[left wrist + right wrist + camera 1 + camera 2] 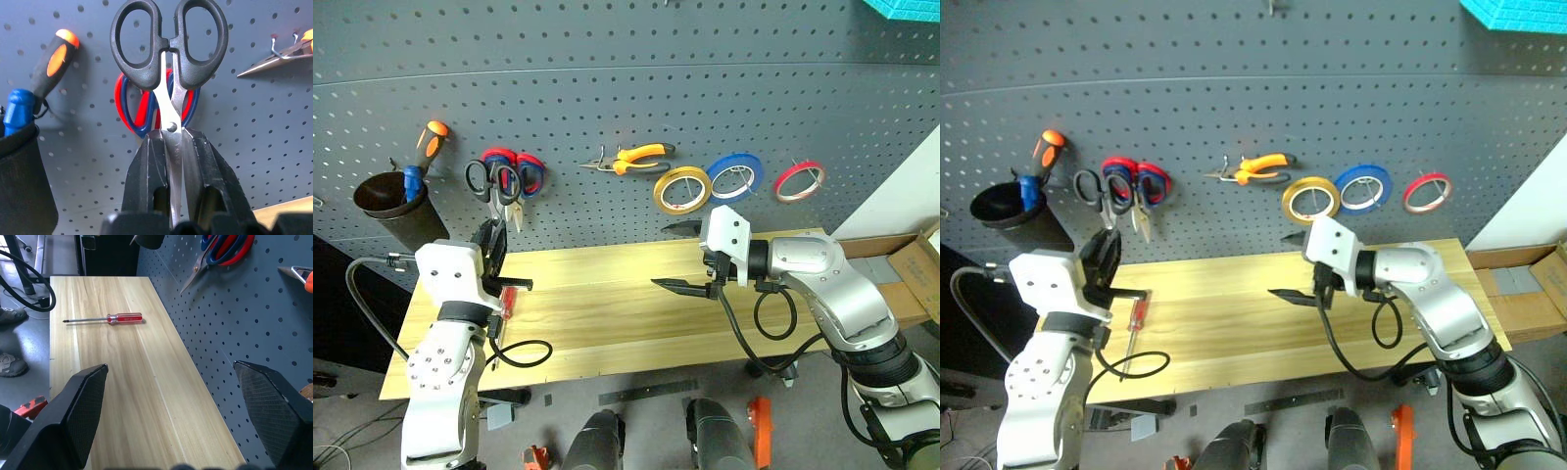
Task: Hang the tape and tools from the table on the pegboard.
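Two arms reach over the table point(636, 313) in front of the grey pegboard point(607, 88). The left gripper point(171, 161) is clamped tight on the blades of the black-handled scissors point(168, 54), holding them handles-up close to the board, just in front of the red-and-blue scissors point(524, 171) hanging there. The right gripper point(176, 401) stands wide apart with nothing between its fingers, hovering above the middle of the table and pointing along it toward the robot's left. The red-handled screwdriver point(110, 319) lies flat on the table near its left end, close to the left arm. On the board hang the orange-handled pliers point(636, 158), the yellowish tape point(681, 189), a blue roll point(735, 176) and a red roll point(800, 180). At the board's left, an orange-and-blue screwdriver point(421, 157) stands in a dark cup point(391, 201).
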Robot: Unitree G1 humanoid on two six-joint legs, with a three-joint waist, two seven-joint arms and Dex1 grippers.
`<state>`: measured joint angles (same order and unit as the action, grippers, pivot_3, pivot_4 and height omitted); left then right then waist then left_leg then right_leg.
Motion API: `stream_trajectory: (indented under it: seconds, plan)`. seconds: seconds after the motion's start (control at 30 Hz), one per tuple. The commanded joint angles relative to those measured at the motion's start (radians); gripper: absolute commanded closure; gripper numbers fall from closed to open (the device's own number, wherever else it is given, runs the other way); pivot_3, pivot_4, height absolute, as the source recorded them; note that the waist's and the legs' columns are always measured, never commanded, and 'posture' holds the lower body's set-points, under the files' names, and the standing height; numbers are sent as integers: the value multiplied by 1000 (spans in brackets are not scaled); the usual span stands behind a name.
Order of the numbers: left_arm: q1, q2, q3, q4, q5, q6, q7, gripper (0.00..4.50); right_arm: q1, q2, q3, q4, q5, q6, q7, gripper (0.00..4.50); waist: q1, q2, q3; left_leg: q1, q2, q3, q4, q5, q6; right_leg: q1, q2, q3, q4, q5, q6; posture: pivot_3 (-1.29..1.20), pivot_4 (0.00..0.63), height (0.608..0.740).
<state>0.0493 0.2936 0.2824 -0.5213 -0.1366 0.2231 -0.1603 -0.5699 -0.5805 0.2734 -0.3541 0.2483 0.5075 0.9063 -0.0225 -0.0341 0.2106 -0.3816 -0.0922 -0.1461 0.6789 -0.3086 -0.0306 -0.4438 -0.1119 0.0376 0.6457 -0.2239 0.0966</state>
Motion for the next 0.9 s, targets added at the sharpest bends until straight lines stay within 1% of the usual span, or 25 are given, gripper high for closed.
stream_trajectory:
  seconds: [0.03,0.27,0.57,0.63,0.7,0.87,0.9]
  plan:
    - [-16,11,21,-2,-8,14,5,4408,-16,-1,-6,-33,-4,-11,3,250,0,0,0,0,0,0,0,0,0,0,0,0,0,0,0,-13,172,740]
    - [-70,20,-1,58,13,41,7,4408,-12,-6,-6,-45,-4,0,3,250,-3,0,0,0,0,0,0,0,0,0,0,0,0,0,0,-24,182,740]
    - [-83,3,0,108,13,64,29,4408,-8,-5,-6,-52,-5,6,-2,250,-4,0,0,0,0,0,0,0,0,0,0,0,0,0,0,-29,191,740]
    - [-87,1,-4,118,0,70,21,3683,-6,-4,-5,-56,-6,8,-3,250,-4,0,0,0,0,0,0,0,0,0,0,0,0,0,0,-31,193,740]
    - [-90,1,-9,126,-6,75,15,3115,-3,-4,-3,-60,-6,10,-4,250,-4,0,0,0,0,0,0,0,0,0,0,0,0,0,0,-33,196,740]
    - [-64,-4,-8,132,5,88,24,1344,6,-8,-2,-73,-4,21,-7,250,-5,0,0,0,0,0,0,0,0,0,0,0,0,0,0,-39,203,740]
    - [-53,-3,-7,135,9,97,26,1110,9,-8,-2,-75,-4,24,-8,250,-5,0,0,0,0,0,0,0,0,0,0,0,0,0,0,-39,203,740]
